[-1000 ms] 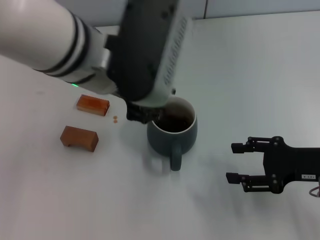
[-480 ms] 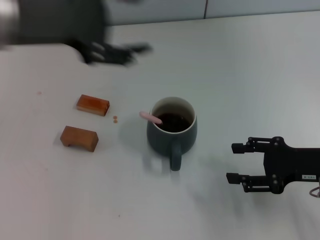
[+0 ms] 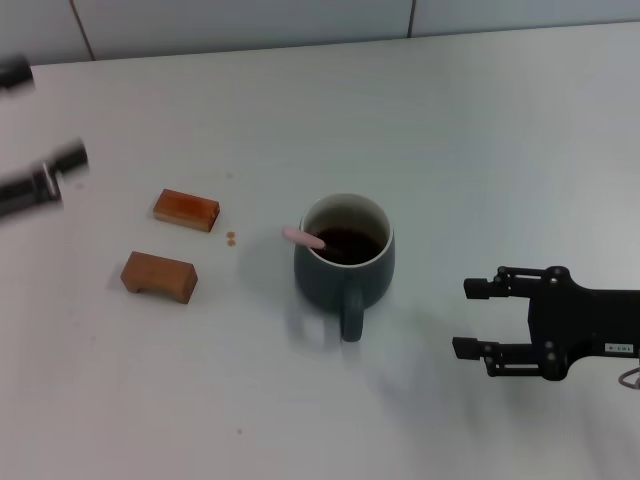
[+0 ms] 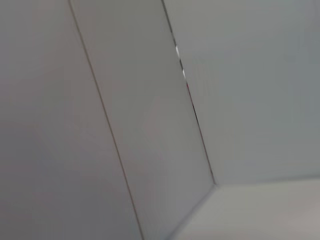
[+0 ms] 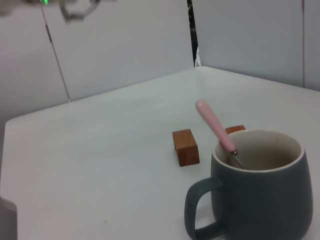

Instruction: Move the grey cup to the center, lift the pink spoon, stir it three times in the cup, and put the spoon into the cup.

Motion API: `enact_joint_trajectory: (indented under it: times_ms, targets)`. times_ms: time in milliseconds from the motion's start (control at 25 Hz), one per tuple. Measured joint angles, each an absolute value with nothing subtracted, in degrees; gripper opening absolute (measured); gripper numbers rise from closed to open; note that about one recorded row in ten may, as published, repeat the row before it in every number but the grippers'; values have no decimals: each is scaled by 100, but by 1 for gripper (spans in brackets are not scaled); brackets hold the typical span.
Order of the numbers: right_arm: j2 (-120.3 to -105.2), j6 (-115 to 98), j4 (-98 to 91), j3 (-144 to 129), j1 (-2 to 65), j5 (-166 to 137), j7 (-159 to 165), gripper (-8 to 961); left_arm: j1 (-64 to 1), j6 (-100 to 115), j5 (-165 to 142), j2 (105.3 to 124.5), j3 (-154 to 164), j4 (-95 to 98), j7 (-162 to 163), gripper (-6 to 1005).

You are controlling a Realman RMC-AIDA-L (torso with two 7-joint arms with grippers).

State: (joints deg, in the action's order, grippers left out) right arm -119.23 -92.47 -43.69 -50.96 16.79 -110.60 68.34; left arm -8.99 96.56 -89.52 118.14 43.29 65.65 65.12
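Since the pink spoon point(image 3: 303, 238) is propped inside the grey cup point(image 3: 343, 262), nothing is held by the wide-open right gripper point(image 3: 478, 319) beside the cup.

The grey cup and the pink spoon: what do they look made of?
The grey cup looks like ceramic: matte slate outside, pale glazed-looking inner wall and rim, thick loop handle. The pink spoon, leaning in the cup, has a smooth pale pink handle, possibly plastic or coated, joined to a silvery neck that looks like metal.

surface: white table point(image 3: 500, 130) | behind: pale panelled wall point(image 3: 250, 20), thin dark seams
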Motion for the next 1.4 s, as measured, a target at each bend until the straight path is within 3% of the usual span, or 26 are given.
enact_joint_trajectory:
  times_ms: [440,1400]
  targets:
    - [-11943,-9257,-4280,-5122,1734,-10881,6736,740,-872,9597,-9442,11869,4709,4447,5244,832]
    - [-11931,-9777,-3743,-5079,1712,-9961,5755,740,-1003,9613,-9459,11863,5217,3647,4997,832]
